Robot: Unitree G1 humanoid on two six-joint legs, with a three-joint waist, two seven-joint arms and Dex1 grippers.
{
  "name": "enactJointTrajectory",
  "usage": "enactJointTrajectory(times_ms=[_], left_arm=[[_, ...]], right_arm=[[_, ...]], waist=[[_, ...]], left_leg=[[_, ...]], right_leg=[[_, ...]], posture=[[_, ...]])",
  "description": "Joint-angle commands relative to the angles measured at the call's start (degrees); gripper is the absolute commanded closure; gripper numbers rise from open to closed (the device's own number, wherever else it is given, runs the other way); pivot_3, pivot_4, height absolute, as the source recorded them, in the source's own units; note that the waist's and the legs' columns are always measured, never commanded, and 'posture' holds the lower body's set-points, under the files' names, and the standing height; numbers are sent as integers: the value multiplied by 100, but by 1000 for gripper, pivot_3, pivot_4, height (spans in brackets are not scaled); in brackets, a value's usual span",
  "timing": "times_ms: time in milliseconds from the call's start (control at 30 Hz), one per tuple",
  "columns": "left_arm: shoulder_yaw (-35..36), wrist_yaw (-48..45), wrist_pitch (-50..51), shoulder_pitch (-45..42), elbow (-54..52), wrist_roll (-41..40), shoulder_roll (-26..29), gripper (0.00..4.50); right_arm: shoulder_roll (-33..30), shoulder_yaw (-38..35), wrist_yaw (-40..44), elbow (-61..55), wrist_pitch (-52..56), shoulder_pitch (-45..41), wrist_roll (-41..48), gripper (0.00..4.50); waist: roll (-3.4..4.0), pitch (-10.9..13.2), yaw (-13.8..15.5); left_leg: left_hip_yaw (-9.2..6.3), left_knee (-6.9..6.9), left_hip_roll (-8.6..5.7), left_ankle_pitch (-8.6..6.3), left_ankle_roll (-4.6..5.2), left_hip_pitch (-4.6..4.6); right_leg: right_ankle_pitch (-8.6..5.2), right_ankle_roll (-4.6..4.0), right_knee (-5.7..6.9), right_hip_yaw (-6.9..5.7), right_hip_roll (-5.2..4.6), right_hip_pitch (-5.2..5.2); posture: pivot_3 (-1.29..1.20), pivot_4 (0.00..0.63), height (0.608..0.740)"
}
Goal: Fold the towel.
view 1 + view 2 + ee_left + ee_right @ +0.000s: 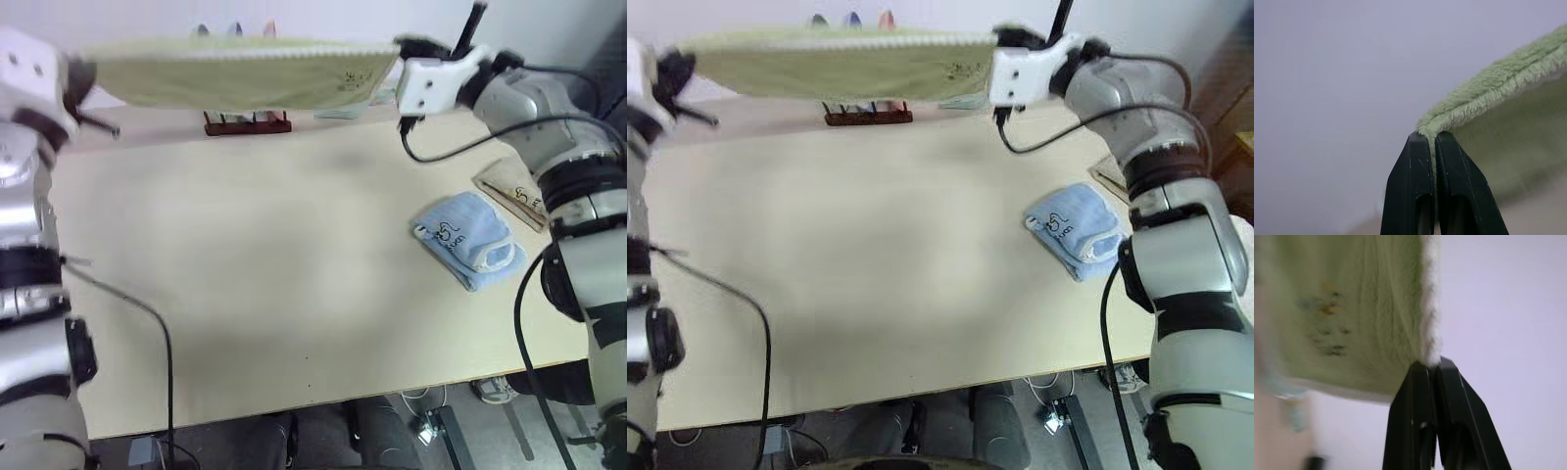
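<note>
— Where is the towel?

— The light green terry-cloth towel (240, 73), a long rectangle with whitish scalloped edging, hangs stretched in the air above the far side of the pale beige tabletop (274, 294), clear of the surface. A small dark embroidered mark sits near its right end.

— And who holds it?

— Both arms. The left gripper (1434, 139) has its two black fingers pressed tight together on one corner, the fluffy hem poking out from between the tips. The right gripper (1432, 366) is pinched the same way on the opposite corner, right at the white edging, with the embroidery close by. The cloth spans between them nearly level, sagging only a little.

— What about the table?

— Smooth, matte, wide and mostly bare. Toward the right edge lies a light blue towel (468, 240), folded into a soft bundle with a dark mark on top. Just beyond it, at the table's right rim, is a flat beige folded towel (514, 194). At the far edge, under the hanging green cloth, stands a low dark red rack (247, 122). Black cables trail from both arms. Behind everything is a plain whitish wall (323, 15).
</note>
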Motion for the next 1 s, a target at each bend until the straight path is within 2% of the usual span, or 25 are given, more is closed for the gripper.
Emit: enactJointTrajectory(times_ms=[33, 133, 233, 400, 500, 567, 667, 800, 1000], left_arm=[[385, -605, 622, 1487, -1426, -494, 175, 4500], [626, -918, 1159, 3097, -2666, -750, 229, 4500], [985, -1295, 1576, 4489, -3622, -979, 259, 4500], [1797, -1605, 2263, 5802, -4636, -1553, 144, 4500], [2083, -1763, 2531, 6343, -4964, -1744, 117, 4500], [2206, -1841, 2686, 6634, -5134, -1860, 78, 4500], [2255, -1842, 2689, 6740, -5193, -1868, 64, 4500], [1988, -1563, 2497, 6242, -4800, -1593, 114, 4500], [1013, -1040, 1796, 4544, -3276, -766, 178, 4500]], right_arm=[[-340, -245, 1454, -1176, 150, 1028, 1020, 4478], [-679, -338, 2626, -2574, 859, 2306, 1848, 4478], [-1234, -556, 3709, -4084, 2157, 3567, 2769, 4478], [-2147, -1320, 4528, -5960, 3968, 4874, 3972, 4478], [-2479, -1714, 4751, -6660, 4663, 5348, 4397, 4478], [-2580, -1912, 4804, -6932, 4937, 5513, 4516, 4478], [-2545, -1967, 4775, -6984, 5026, 5457, 4390, 4478], [-2114, -1546, 4601, -6332, 4565, 4791, 3703, 4478], [-948, -685, 4198, -3994, 3130, 3293, 2410, 4478]], waist=[[1, 2, -5], [2, 7, 23], [3, 9, 125], [6, 14, 353], [7, 15, 393], [4, 14, 394], [3, 14, 398], [3, 13, 438], [0, 13, 458]], left_leg=[[0, 7, 2, -1, 1, -8], [0, 12, 6, -2, 3, -22], [3, 16, 5, -2, 4, -17], [11, 24, 8, -23, 40, 31], [9, 12, 19, -34, 55, 110], [5, 14, 26, -35, 57, 109], [8, 14, 26, -39, 63, 118], [11, 14, 26, -38, 61, 122], [21, 13, 26, -22, 31, 134]], right_leg=[[0, 0, 6, 0, 0, -7], [0, 0, 8, 3, 3, -19], [0, -1, 4, 4, 0, -14], [4, -9, -1, 6, -1, 40], [0, -9, -34, -4, 4, 128], [1, -9, -62, -10, 13, 143], [1, -8, -77, -10, 12, 158], [2, -9, -77, -11, 11, 159], [7, -9, -78, -12, 16, 167]], posture=[[0, 150, 733], [0, 150, 733], [0, 150, 733], [0, 150, 733], [0, 150, 733], [0, 150, 733], [0, 150, 733], [0, 150, 733], [0, 150, 733]])
